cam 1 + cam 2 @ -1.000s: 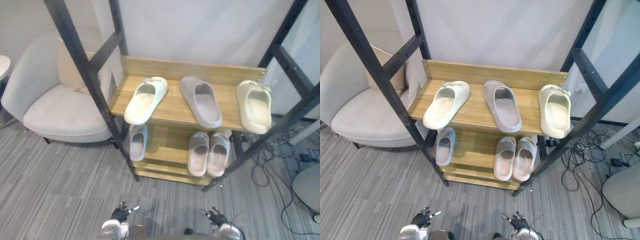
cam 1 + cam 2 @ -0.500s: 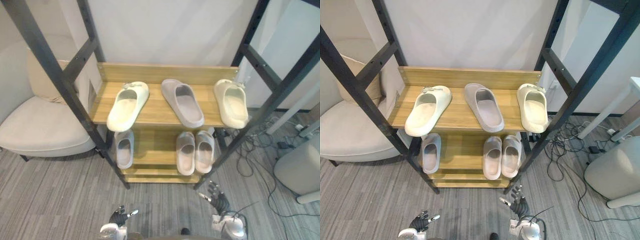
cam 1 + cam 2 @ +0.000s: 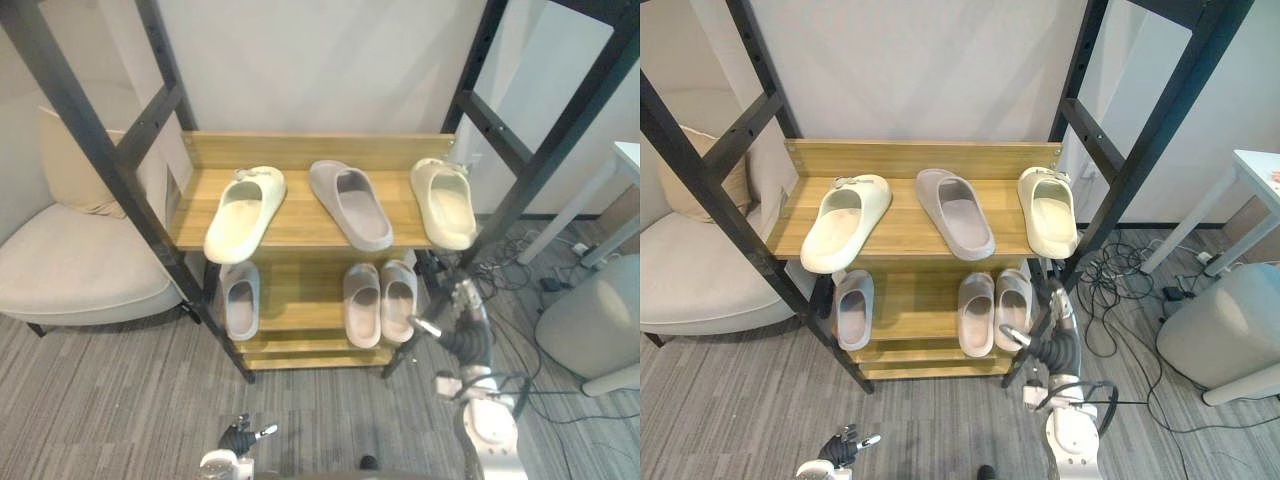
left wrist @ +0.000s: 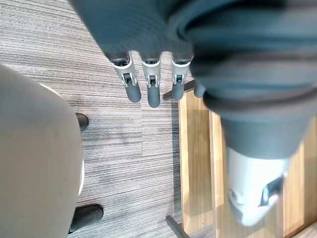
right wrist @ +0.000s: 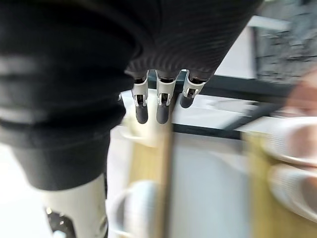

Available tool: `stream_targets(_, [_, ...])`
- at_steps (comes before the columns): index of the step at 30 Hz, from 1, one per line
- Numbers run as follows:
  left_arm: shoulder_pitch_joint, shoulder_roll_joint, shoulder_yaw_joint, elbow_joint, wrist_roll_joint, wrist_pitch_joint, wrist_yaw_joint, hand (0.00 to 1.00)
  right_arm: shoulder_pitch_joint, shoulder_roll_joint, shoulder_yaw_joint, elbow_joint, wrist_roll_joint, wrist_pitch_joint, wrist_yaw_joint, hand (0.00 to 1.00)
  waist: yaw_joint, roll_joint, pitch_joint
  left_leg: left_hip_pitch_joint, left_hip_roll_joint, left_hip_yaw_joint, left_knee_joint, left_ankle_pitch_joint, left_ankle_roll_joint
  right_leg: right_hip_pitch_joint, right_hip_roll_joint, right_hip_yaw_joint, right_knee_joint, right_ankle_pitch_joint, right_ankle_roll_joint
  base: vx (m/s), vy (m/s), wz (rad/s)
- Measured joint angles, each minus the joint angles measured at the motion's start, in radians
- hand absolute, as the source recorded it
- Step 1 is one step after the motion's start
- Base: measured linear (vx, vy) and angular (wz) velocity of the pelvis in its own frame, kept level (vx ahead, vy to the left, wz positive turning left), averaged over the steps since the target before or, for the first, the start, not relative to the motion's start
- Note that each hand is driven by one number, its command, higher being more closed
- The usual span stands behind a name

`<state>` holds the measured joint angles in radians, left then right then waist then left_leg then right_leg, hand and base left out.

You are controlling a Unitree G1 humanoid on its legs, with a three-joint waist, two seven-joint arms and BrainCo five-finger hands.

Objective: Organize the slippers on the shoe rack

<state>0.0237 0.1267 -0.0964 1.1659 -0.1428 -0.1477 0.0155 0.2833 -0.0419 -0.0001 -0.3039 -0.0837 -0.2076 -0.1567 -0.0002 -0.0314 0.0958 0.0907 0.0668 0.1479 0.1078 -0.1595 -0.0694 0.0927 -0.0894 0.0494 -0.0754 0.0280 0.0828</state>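
**Shoe rack, slippers unsorted; right hand beside the lower shelf**

Left eye view.
- Shoe rack point(image 3: 320, 150): wooden shelves in a black frame.
- Upper shelf: cream slipper point(image 3: 245, 212) at left, skewed, with its heel over the front edge. A mauve-grey slipper point(image 3: 350, 203) lies between it and the second cream slipper point(image 3: 445, 203) at right.
- Lower shelf: single grey slipper point(image 3: 240, 302) at left and a grey pair point(image 3: 380, 302) side by side.
- Right hand point(image 3: 455, 320): level with the lower shelf, near the slanted post point(image 3: 540, 165).
- Left hand point(image 3: 235, 440): low over the floor.
- Judged step: a reach for the right-side slippers. Pass clear of the post, take the cream one by its strap and set it beside its mate. The mauve-grey one must give way first.

Right eye view. Striped grey carpet point(image 3: 740, 400), pale armchair point(image 3: 690, 280) at left, cables point(image 3: 1110, 280), pouf point(image 3: 1220, 320) and white table corner point(image 3: 1260, 165) at right.

Left wrist view. Fingers point(image 4: 151, 91) straight, released, over carpet.

Right wrist view. Fingers point(image 5: 163, 104) extended, grasping nothing.
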Motion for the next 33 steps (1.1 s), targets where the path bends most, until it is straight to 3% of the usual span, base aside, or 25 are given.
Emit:
stream_targets(9, [0.012, -0.003, 0.001, -0.040, 0.037, 0.002, -0.001, 0.00, -0.168, -0.007, -0.085, -0.043, -0.035, -0.015, -0.090, 0.00, 0.001, 0.000, 0.001, -0.003, -0.008, -0.023, 0.000, 0.002, 0.004, 0.004, -0.009, -0.022, 0.015, -0.010, 0.010, 0.00, 0.008, 0.07])
stream_targets(16, [0.023, -0.001, 0.003, -0.070, 0.055, 0.006, -0.003, 0.00, -0.320, -0.085, -0.125, -0.032, -0.034, 0.002, -0.119, 0.00, 0.000, -0.007, 0.006, -0.025, -0.026, -0.030, -0.002, 0.008, 0.015, -0.024, -0.027, -0.028, 0.039, -0.020, 0.017, 0.01, 0.022, 0.04])
stream_targets(22, [0.018, 0.010, 0.003, -0.076, 0.051, 0.006, -0.020, 0.00, -0.532, -0.196, -0.150, 0.172, -0.023, 0.043, -0.117, 0.00, 0.011, -0.028, 0.015, -0.042, -0.035, -0.049, -0.001, 0.011, 0.020, -0.026, -0.032, -0.046, 0.038, -0.020, 0.017, 0.01, 0.007, 0.09])
stream_targets(33, [0.014, 0.015, 0.003, -0.085, 0.023, 0.005, -0.022, 0.00, -0.769, -0.287, -0.135, 0.537, 0.007, 0.105, -0.116, 0.00, 0.032, -0.037, 0.020, -0.072, -0.037, -0.076, -0.001, 0.015, 0.025, -0.045, -0.032, -0.077, 0.038, -0.015, 0.012, 0.01, -0.003, 0.04])
